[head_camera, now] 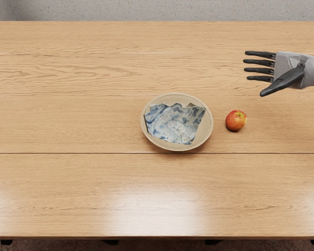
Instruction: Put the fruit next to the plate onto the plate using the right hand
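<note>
right hand (283,70) cut off just past the wrist by the frame edge, table (68,183) runs off both sides, plate (209,125) pattern too blurry to read

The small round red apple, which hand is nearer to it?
Right: the open right hand is up and rightward of the apple, not touching; the left hand is out of view.

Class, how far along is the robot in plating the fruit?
Done: nothing; the round red-yellow apple lies on the wooden table beside the beige-rimmed, blue-patterned plate, not touching it. In hand: the right robot hand hovers open beyond the apple, holding nothing. Left: grasp, lift, place.
</note>
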### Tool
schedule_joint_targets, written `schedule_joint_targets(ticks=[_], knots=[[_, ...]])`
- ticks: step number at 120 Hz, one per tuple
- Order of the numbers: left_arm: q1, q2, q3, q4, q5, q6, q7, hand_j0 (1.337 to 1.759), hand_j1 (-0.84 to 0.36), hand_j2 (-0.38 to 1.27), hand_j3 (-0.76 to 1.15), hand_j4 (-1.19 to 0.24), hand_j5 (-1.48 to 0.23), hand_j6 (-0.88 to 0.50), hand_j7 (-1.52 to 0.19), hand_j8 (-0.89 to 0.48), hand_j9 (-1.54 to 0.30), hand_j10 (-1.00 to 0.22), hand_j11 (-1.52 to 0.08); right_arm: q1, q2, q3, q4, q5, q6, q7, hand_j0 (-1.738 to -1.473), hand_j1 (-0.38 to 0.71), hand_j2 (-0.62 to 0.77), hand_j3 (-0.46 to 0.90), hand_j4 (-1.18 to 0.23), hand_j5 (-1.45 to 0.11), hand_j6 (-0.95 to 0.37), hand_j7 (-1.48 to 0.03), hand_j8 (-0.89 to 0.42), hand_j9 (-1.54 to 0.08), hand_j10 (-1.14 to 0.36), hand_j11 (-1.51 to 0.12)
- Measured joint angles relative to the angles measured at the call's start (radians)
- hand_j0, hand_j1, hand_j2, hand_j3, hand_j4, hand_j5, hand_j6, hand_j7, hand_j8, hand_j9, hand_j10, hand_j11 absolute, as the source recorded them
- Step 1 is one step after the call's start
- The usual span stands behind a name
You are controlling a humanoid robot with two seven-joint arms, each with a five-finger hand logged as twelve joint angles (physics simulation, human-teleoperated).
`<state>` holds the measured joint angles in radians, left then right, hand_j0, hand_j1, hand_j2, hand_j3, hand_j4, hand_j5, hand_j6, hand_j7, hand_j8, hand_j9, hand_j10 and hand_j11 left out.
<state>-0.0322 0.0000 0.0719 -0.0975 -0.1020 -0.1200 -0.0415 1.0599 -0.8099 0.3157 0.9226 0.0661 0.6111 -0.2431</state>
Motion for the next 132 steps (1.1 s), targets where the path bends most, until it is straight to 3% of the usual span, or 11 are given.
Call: schedule_joint_targets(ticks=[22, 32, 54, 73, 91, 109, 124, 132], knots=[[0.0, 0.0, 0.0, 0.0, 0.0, 0.0, 0.0, 1.658, 0.07, 0.05, 0.0, -0.23, -0.3, -0.23, -0.3, -0.23, -0.3, -0.23, -0.3, 0.012, -0.006, 0.008, 0.002, -0.04, 0.0, 0.0, -1.658, -0.31, -0.01, 0.0, -0.03, -0.05, -0.03, -0.05, -0.03, -0.05, -0.03, -0.05], [0.0, 0.0, 0.0, 0.0, 0.0, 0.0, 0.0, 1.658, 0.07, 0.05, 0.0, -0.23, -0.3, -0.23, -0.3, -0.23, -0.3, -0.23, -0.3, 0.037, -0.015, 0.014, 0.022, -0.15, 0.0, 0.0, -1.658, -0.31, -0.01, 0.0, -0.04, -0.05, -0.03, -0.05, -0.04, -0.05, -0.04, -0.05], [0.0, 0.0, 0.0, 0.0, 0.0, 0.0, 0.0, 1.658, 0.07, 0.05, 0.0, -0.23, -0.3, -0.23, -0.3, -0.23, -0.3, -0.23, -0.3, 0.054, -0.087, 0.048, 0.285, -0.569, -0.015, 0.008, -1.658, -0.31, -0.01, 0.0, -0.04, -0.05, -0.04, -0.05, -0.04, -0.05, -0.04, -0.05], [0.0, 0.0, 0.0, 0.0, 0.0, 0.0, 0.0, 1.658, 0.07, 0.05, 0.0, -0.23, -0.3, -0.23, -0.3, -0.23, -0.3, -0.23, -0.3, 0.047, -0.114, 0.003, 0.404, -0.706, -0.257, 0.006, -1.658, -0.31, -0.01, 0.0, -0.04, -0.05, -0.04, -0.05, -0.04, -0.05, -0.04, -0.05], [0.0, 0.0, 0.0, 0.0, 0.0, 0.0, 0.0, 1.658, 0.07, 0.05, 0.0, -0.23, -0.3, -0.23, -0.3, -0.23, -0.3, -0.23, -0.3, 0.021, -0.095, -0.064, 0.438, -0.752, -0.485, 0.0, -1.658, -0.3, -0.01, 0.0, -0.04, -0.05, -0.04, -0.05, -0.04, -0.05, -0.04, -0.05], [0.0, 0.0, 0.0, 0.0, 0.0, 0.0, 0.0, 1.658, 0.07, 0.05, 0.0, -0.23, -0.3, -0.23, -0.3, -0.23, -0.3, -0.23, -0.3, -0.003, -0.031, -0.142, 0.445, -0.773, -0.703, -0.045, -1.658, -0.3, -0.01, 0.0, -0.05, -0.06, -0.05, -0.06, -0.05, -0.06, -0.05, -0.06], [0.0, 0.0, 0.0, 0.0, 0.0, 0.0, 0.0, 1.658, 0.07, 0.05, 0.0, -0.23, -0.3, -0.23, -0.3, -0.23, -0.3, -0.23, -0.3, -0.021, 0.011, -0.173, 0.447, -0.784, -0.782, -0.06, -1.658, -0.23, -0.02, 0.0, -0.1, -0.13, -0.1, -0.13, -0.1, -0.13, -0.1, -0.13], [0.0, 0.0, 0.0, 0.0, 0.0, 0.0, 0.0, 1.658, 0.07, 0.05, 0.0, -0.23, -0.3, -0.23, -0.3, -0.23, -0.3, -0.23, -0.3, -0.026, 0.035, -0.193, 0.448, -0.817, -0.82, -0.094, -1.658, -0.2, -0.02, 0.0, -0.13, -0.16, -0.13, -0.16, -0.13, -0.16, -0.13, -0.16]])
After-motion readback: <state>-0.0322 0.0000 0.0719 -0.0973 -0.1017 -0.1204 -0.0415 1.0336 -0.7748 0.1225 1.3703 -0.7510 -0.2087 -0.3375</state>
